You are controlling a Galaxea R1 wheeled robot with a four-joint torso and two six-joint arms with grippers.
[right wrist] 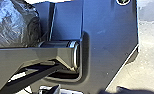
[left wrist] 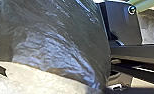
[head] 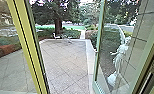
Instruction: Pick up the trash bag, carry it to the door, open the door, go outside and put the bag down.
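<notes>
The trash bag [left wrist: 55, 50], dark, shiny and wrinkled, looms large in the left wrist view, close to the robot's own dark plate. Part of the same dark bag [right wrist: 14, 25] shows beside the robot's body in the right wrist view. What bears the bag's weight cannot be made out. Ahead, the glass door [head: 99, 50] with its pale green frame stands swung outward on the right of the doorway. Through the opening lies a paved patio [head: 65, 62].
A yellow-green frame post [head: 26, 47] borders the opening on the left. Beyond the door's glass is a white statue [head: 119, 58] by a tiled wall [head: 136, 47]. White outdoor furniture [head: 66, 38] stands at the patio's far edge, near a tree trunk [head: 58, 23].
</notes>
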